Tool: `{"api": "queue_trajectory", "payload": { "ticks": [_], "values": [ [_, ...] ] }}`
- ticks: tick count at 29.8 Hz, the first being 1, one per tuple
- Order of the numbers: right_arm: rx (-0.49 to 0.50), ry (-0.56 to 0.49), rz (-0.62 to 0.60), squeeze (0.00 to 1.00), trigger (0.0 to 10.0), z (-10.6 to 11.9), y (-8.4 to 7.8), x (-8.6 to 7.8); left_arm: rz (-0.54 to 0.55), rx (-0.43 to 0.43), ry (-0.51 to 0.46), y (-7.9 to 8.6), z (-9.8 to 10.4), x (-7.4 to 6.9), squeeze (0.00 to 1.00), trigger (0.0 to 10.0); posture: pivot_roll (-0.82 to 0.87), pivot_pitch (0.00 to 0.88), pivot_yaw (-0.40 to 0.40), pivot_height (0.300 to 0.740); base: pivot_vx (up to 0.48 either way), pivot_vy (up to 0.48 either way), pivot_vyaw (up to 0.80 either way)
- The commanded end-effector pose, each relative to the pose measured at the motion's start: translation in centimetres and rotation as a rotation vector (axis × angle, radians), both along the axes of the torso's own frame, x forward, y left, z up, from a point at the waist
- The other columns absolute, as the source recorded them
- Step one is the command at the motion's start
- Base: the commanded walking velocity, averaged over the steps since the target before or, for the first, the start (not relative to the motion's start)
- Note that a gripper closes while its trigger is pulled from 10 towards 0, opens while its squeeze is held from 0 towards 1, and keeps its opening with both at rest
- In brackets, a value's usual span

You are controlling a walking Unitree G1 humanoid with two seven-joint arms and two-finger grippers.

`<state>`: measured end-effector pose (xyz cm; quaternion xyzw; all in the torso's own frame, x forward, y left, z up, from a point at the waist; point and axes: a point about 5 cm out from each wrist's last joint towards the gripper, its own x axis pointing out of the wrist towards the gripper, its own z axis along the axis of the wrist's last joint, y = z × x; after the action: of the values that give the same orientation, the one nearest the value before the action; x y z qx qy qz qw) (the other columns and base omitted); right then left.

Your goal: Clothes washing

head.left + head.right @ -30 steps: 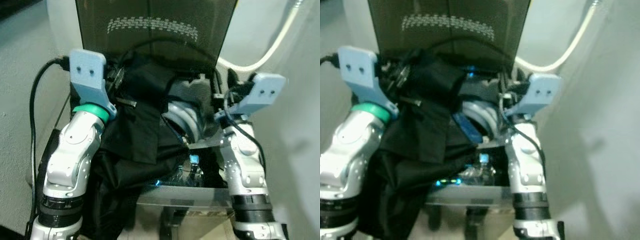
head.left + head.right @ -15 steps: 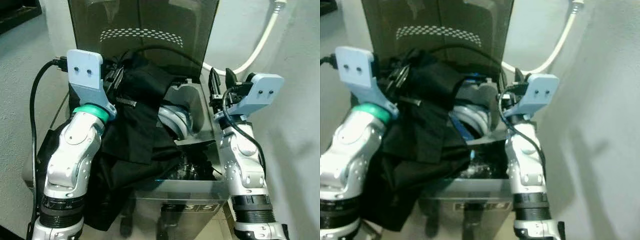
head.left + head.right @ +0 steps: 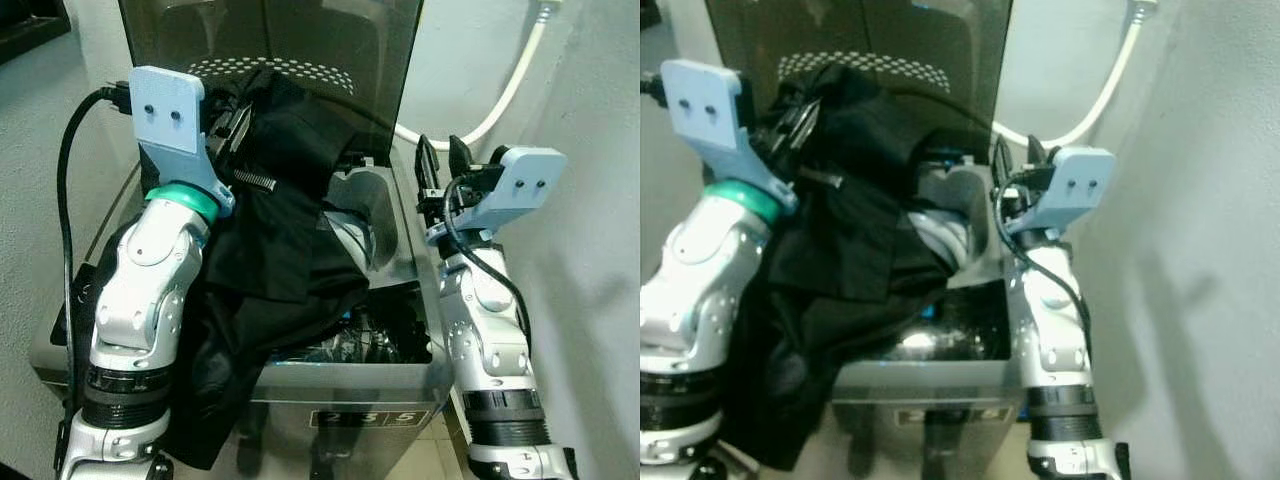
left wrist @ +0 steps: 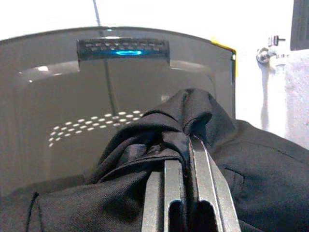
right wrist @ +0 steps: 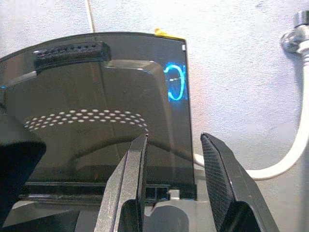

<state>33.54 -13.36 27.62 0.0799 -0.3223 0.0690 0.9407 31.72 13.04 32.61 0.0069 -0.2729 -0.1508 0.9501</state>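
A top-loading washing machine [image 3: 400, 385] stands before me with its dark lid [image 3: 330, 40] raised. My left gripper [image 4: 186, 154] is shut on a black garment [image 3: 290, 220] and holds it up over the left side of the drum opening [image 3: 385, 325]. The cloth drapes over the machine's left rim and down its front. A dark glossy control panel lies in front of the drum. At the machine's right rim my right gripper [image 3: 440, 160] is raised and open, with nothing between its fingers [image 5: 137, 164]; it points toward the lid.
A white hose [image 3: 510, 90] curves along the wall behind the machine on the right, up to a tap [image 4: 264, 53]. A pale wall stands close on the right side. A black cable [image 3: 70, 200] loops beside my left arm.
The whole picture has shifted and sharpened, so the camera moved. My left gripper has lifted the black garment slightly higher in front of the lid. The right gripper stays open in place.
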Motion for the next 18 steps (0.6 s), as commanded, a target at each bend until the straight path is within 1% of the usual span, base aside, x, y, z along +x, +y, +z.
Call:
{"api": "queue_trajectory", "payload": {
  "ticks": [1, 2, 13, 18],
  "values": [
    [0.013, -0.007, -0.003, 0.0, 10.0, 0.16, -0.21, -0.1, 0.008, -0.001, -0.001, 0.23, -0.06, -0.08, 0.0, 10.0, 0.04, 0.04, 0.007, 0.74, 0.0, 0.352, 0.0],
    [0.013, -0.007, -0.001, 0.0, 10.0, 0.16, -0.16, -0.07, 0.01, -0.003, -0.002, 0.27, -0.06, -0.07, 0.0, 10.0, 0.04, 0.04, 0.007, 0.74, 0.0, 0.352, 0.0],
    [0.01, -0.006, 0.005, 0.0, 10.0, 0.12, -0.02, -0.02, 0.001, 0.007, -0.013, 0.1, -0.07, -0.08, 0.0, 10.0, 0.05, 0.036, 0.003, 0.74, 0.0, 0.0, 0.0],
    [0.0, -0.01, 0.007, 0.0, 10.0, 0.16, 0.0, -0.05, 0.004, 0.039, -0.008, -0.15, -0.41, 0.2, 0.0, 10.0, 0.05, 0.035, 0.004, 0.74, 0.0, 0.0, 0.0]
  ]
}}
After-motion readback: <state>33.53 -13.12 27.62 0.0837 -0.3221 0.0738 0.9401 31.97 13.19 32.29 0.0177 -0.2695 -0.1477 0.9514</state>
